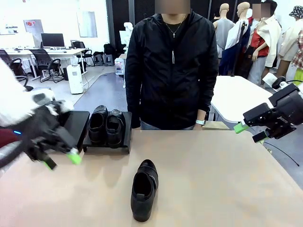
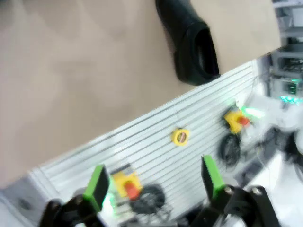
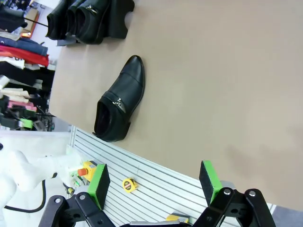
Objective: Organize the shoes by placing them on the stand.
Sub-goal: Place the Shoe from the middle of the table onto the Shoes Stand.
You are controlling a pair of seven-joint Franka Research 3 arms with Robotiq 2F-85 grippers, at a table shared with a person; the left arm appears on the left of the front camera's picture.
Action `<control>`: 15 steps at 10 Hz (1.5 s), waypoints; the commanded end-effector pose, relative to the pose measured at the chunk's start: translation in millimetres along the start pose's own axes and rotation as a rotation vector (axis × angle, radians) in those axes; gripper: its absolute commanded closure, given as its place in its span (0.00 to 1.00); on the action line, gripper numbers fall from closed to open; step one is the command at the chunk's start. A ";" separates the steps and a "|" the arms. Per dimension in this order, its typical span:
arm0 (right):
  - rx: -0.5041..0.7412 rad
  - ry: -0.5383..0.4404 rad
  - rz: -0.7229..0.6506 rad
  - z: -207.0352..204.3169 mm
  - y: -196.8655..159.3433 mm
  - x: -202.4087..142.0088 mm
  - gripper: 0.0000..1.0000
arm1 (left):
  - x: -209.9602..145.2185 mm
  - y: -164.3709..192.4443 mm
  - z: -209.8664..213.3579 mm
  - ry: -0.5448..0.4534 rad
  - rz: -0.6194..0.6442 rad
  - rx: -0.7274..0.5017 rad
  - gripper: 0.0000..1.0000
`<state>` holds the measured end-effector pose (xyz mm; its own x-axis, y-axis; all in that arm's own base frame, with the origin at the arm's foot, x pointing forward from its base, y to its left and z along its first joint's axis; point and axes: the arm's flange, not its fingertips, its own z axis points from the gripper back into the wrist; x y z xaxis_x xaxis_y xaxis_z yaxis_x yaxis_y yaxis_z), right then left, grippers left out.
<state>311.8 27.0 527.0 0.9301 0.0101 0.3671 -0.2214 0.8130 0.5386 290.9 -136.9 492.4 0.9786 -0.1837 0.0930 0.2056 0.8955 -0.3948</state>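
With both sets of fingers, left [image 1: 60, 159] and right [image 1: 250, 132], spread open and empty, and lone shoe [image 1: 144, 189] lying on desk [image 1: 227, 179] well short of the stand [image 1: 124, 137], risks glancing grab, tipping shoe, knocking the seated pair [image 1: 106, 124].

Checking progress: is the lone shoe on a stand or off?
Off. The lone shoe sits upright on the bare table, apart from the stand.

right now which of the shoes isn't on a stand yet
The single shoe lying on the bare tabletop near the front edge. The other two shoes sit side by side on the black stand at the far side, before the person.
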 end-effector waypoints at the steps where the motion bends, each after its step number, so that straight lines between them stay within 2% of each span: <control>1: 0.032 -0.006 0.010 1.6 -0.4 2.6 0.00 | 15.4 -95.1 -60.3 0.060 0.258 0.189 0.00; 3: 0.032 -0.006 0.010 1.6 -0.4 2.6 0.00 | 36.5 -150.1 -103.7 -0.023 0.449 0.236 0.00; 4: 0.032 -0.006 0.010 1.6 -0.4 2.6 0.00 | 45.5 -171.1 -120.3 -0.042 0.496 0.185 0.00; 5: 0.032 -0.006 0.010 1.6 -0.4 2.6 0.00 | 51.9 -184.2 -136.2 -0.028 0.452 0.226 0.00; 6: 0.032 -0.006 0.010 1.6 -0.4 2.6 0.00 | 56.4 -181.5 -134.0 -0.053 0.451 0.270 0.00; 7: 0.032 -0.006 0.010 1.6 -0.4 2.6 0.00 | 25.7 -178.2 -131.1 -0.032 0.439 0.197 0.00; 9: 0.032 -0.006 0.010 1.6 -0.4 2.6 0.00 | 25.7 -178.2 -131.1 -0.032 0.439 0.197 0.00; 10: 0.032 -0.006 0.010 1.6 -0.4 2.6 0.00 | 40.8 -183.8 -137.3 -0.020 0.449 0.209 0.00; 11: 0.032 -0.006 0.010 1.6 -0.4 2.6 0.00 | 52.1 -174.3 -140.2 -0.051 0.344 0.336 0.00; 12: 0.032 -0.006 0.010 1.6 -0.4 2.6 0.00 | 70.4 -160.9 -139.2 -0.072 0.306 0.423 0.00; 15: 0.032 -0.006 0.010 1.6 -0.4 2.6 0.00 | 95.2 -142.4 -159.1 -0.027 0.185 0.388 0.00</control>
<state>311.7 26.7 527.2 0.9303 0.0095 0.3666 -0.2205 0.8133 0.5385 348.9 -336.2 412.7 0.9957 0.0435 0.0823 -0.0434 0.9991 -0.0032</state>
